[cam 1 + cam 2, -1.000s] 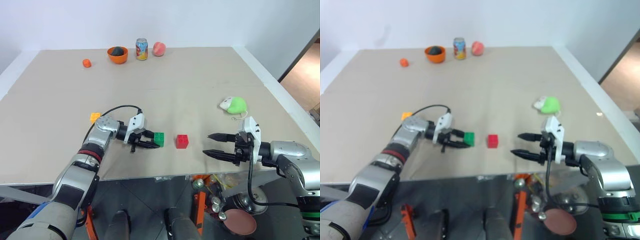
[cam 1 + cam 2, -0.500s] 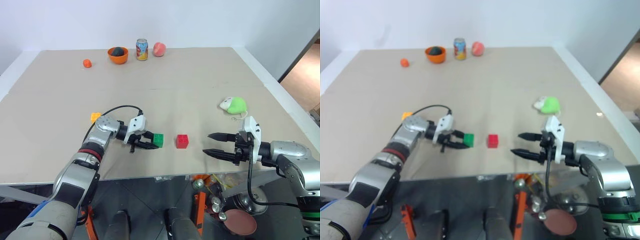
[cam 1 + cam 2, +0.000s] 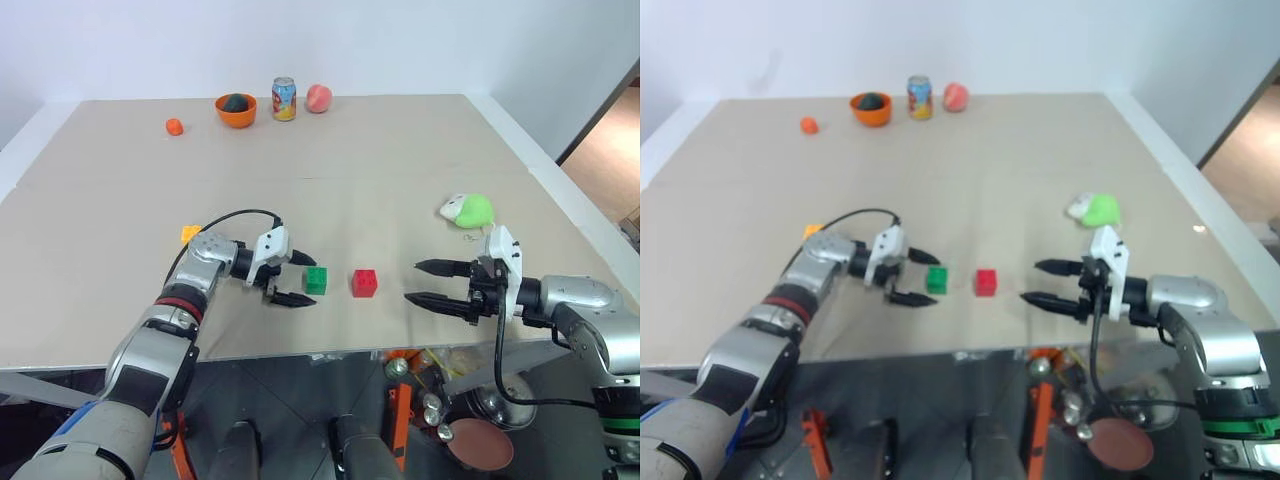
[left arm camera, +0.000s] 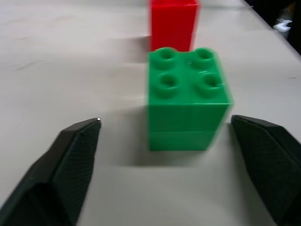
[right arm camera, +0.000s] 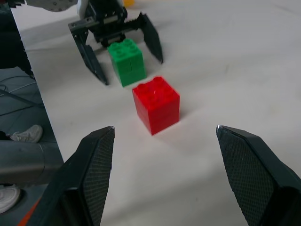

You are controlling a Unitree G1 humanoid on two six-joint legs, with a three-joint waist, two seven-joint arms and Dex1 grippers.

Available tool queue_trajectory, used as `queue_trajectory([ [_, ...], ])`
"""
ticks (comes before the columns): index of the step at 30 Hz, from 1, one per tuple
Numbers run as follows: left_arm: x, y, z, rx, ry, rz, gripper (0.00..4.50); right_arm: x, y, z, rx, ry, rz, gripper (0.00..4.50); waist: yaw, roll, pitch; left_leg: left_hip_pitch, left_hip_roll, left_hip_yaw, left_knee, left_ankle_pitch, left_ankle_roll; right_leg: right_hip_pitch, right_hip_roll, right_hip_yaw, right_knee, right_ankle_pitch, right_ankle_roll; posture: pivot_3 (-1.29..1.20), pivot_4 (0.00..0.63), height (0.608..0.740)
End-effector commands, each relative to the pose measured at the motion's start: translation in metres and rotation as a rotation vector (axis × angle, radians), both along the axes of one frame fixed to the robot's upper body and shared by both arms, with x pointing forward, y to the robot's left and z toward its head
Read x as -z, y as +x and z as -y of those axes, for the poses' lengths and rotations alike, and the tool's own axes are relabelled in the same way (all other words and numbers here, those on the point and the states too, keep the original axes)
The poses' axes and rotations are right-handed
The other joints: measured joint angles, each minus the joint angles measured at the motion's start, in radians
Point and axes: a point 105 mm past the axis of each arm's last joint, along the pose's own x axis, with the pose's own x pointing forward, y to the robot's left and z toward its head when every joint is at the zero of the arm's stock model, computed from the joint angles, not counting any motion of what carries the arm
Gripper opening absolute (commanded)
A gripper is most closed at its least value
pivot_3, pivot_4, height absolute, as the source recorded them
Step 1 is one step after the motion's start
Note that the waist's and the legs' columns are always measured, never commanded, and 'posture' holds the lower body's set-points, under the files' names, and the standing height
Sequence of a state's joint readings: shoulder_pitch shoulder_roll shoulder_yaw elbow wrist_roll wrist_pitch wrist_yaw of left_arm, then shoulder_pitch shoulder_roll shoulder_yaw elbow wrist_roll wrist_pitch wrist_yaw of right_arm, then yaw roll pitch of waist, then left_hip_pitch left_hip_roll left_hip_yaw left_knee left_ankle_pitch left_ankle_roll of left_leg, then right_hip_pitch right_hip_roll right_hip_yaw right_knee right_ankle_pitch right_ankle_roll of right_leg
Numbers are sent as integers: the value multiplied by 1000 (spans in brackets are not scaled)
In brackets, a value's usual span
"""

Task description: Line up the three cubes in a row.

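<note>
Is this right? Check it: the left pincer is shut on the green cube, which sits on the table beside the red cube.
Not quite. The left pincer is open, its fingers apart on either side of the green cube without gripping it, as the left wrist view shows. The rest holds: the green cube sits on the table beside the red cube.
</note>
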State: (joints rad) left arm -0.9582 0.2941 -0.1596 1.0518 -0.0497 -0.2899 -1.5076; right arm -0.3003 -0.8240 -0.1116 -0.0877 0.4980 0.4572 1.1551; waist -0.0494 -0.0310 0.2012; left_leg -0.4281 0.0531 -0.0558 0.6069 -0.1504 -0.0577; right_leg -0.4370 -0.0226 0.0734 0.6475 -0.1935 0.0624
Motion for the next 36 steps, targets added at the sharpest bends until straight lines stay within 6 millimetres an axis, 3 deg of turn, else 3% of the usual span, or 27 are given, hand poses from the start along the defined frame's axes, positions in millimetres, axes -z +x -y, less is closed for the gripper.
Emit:
queue_trajectory([
  [1, -15, -9, -13, 55, -27, -9, 4474, -9, 5, -2, -24, -9, 35, 3553, -2, 0, 0, 0, 0, 0, 0, 0, 0, 0, 0, 0, 0, 0, 0, 0, 150, 740],
  [8, -34, -29, -49, 33, -21, 28, 4474, -19, 13, -5, -65, -27, 65, 3553, -11, 1, 1, 0, 1, 0, -1, 0, 0, 0, 0, 0, 1, 0, 0, 0, 150, 740],
  [13, -62, -33, -70, -108, -128, 103, 4474, -29, 14, -11, -99, -31, 97, 3553, -11, 1, 1, 0, 1, 0, 0, 0, 0, 0, 0, 0, 1, 0, 0, 0, 150, 740],
  [21, -78, -57, -101, -363, -220, 173, 4474, -43, 18, -23, -125, -32, 174, 3553, -14, 2, 1, 1, 1, 0, -1, 0, 0, -1, 0, 0, 1, -1, -1, 0, 150, 740],
  [26, -66, -58, -139, -762, -285, 158, 4474, -64, 24, -40, -87, 47, 279, 3553, -23, 2, 1, 2, 2, 1, -1, 0, 0, 0, 0, 0, 1, 0, -1, 0, 150, 740],
  [30, -48, -47, -176, -1111, -293, 133, 4474, -82, 26, -60, -91, 121, 340, 3553, -25, 2, 1, 3, 2, 1, -1, 0, 0, 0, 0, 0, 1, 0, -1, 0, 150, 740],
  [36, -33, -25, -213, -1439, -274, 113, 4474, -83, 21, -80, -172, 135, 333, 3553, -18, 1, 0, 3, 1, 1, -1, 0, 0, 1, 0, 0, 1, 0, -2, 0, 150, 740],
])
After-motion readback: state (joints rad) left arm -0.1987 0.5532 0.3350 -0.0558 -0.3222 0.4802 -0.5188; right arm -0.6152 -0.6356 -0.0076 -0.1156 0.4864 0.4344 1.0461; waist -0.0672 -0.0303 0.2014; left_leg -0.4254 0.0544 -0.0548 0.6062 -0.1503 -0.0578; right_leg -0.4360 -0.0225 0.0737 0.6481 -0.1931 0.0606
